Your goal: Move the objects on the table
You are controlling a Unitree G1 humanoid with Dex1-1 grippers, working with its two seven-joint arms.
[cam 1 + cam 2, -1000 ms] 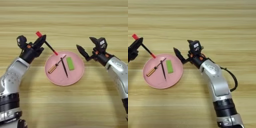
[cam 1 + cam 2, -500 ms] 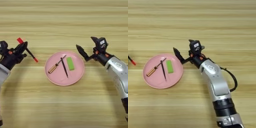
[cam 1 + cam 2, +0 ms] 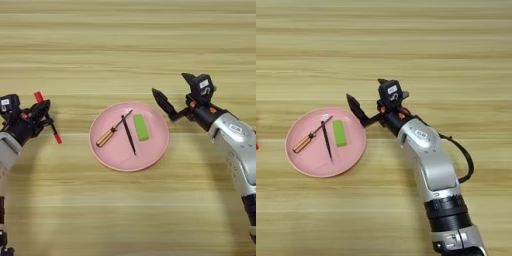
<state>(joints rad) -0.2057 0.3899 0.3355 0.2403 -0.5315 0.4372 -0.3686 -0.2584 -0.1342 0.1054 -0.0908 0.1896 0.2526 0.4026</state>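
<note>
Two tools are seen low over the table, one at each side of the pink plate. Wide bare wood is left in front of both tools, toward the near edge, and more lies beyond them across the far planks. The left tool is held close to the left border of the left eye view, well apart from the plate, with its fingers clamped on the red-capped marker pen; the pen is tilted, its red cap behind the tool and its tip lower, pointing toward the near edge and slightly right. A strip of open table is left between that tip and the plate's rim. The right tool is held just beside the plate's right rim with its two black fingers spread apart and nothing between them. Inside the plate, an orange-handled screwdriver lies nearest the left tool, a black pen crosses its shaft, and a green block lies nearest the right tool.
</note>
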